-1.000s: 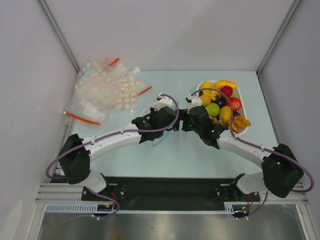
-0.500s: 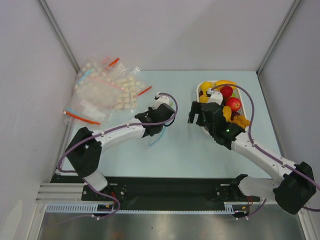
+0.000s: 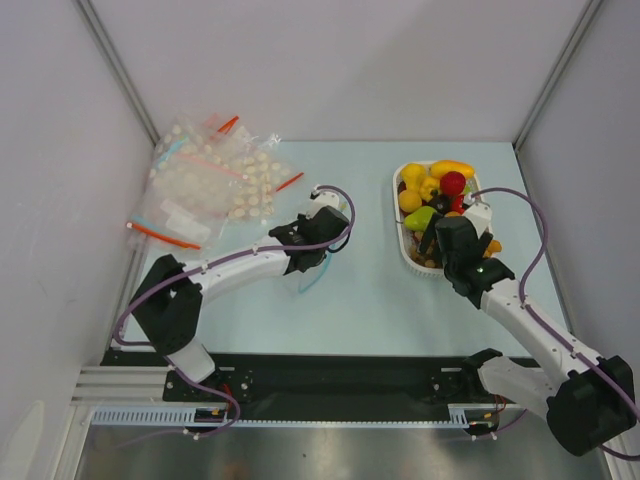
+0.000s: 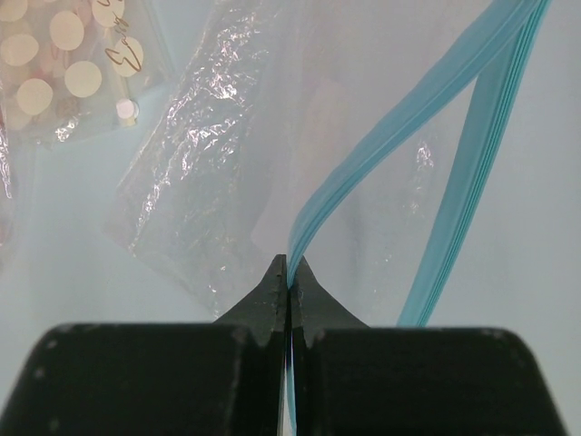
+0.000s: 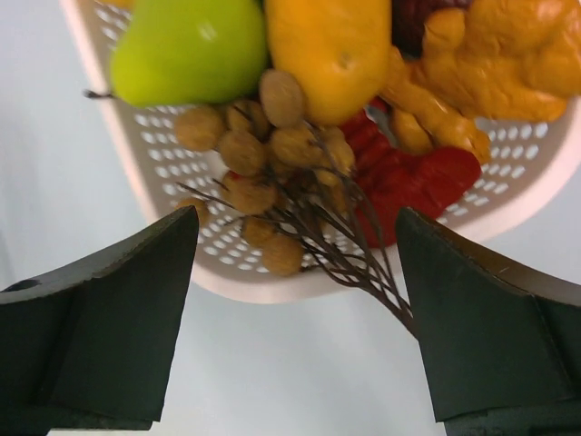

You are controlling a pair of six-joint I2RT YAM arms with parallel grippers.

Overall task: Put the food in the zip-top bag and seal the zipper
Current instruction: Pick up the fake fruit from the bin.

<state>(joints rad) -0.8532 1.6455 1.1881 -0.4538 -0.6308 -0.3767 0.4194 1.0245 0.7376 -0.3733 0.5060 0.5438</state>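
Left tool (image 4: 289,272) clamped on the zipper (image 4: 381,154); right tool (image 5: 295,227) spread wide over the tray (image 5: 245,283) rim

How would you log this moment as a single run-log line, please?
left gripper: shut on zipper | right gripper: open by tray | food: in tray

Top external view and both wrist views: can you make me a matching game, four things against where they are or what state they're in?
Things:
1. left gripper
2. right gripper
3. green pear
4. heap of clear bags

Place or state:
A. at the far left corner of the table
B. open, facing the tray's rim
C. lying in the white tray
D. shut on the light blue zipper

Pairs: 1-D, 2-B, 3-C, 4-A
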